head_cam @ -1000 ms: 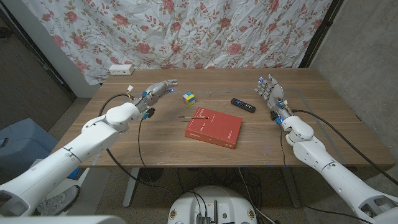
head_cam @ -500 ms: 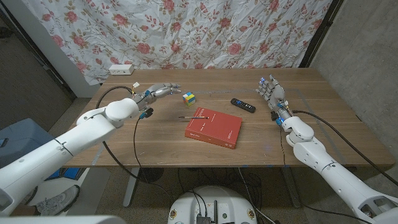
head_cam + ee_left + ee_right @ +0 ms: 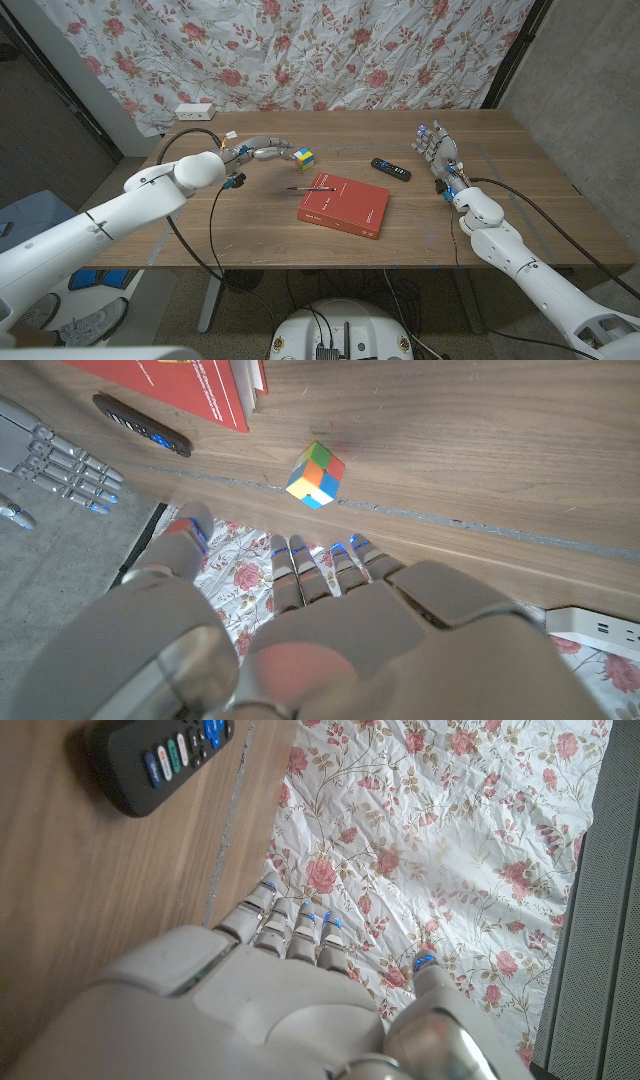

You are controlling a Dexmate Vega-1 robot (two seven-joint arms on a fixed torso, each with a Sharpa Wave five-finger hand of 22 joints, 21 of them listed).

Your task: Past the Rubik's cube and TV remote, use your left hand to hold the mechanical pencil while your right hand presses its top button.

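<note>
I think I work in a makeshift lab room. A flowered sheet hangs as backdrop behind the wooden bench, and a power strip lies at its far corner.

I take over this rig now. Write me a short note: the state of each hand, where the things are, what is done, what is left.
Left hand: open, holds nothing, fingers reaching toward the Rubik's cube.
Right hand: open, holds nothing, to the right of the TV remote.
Mechanical pencil: lies at the far-left edge of the red book, untouched.
Done: nothing yet.
Left: left hand takes the pencil, right hand presses its top button.
</note>
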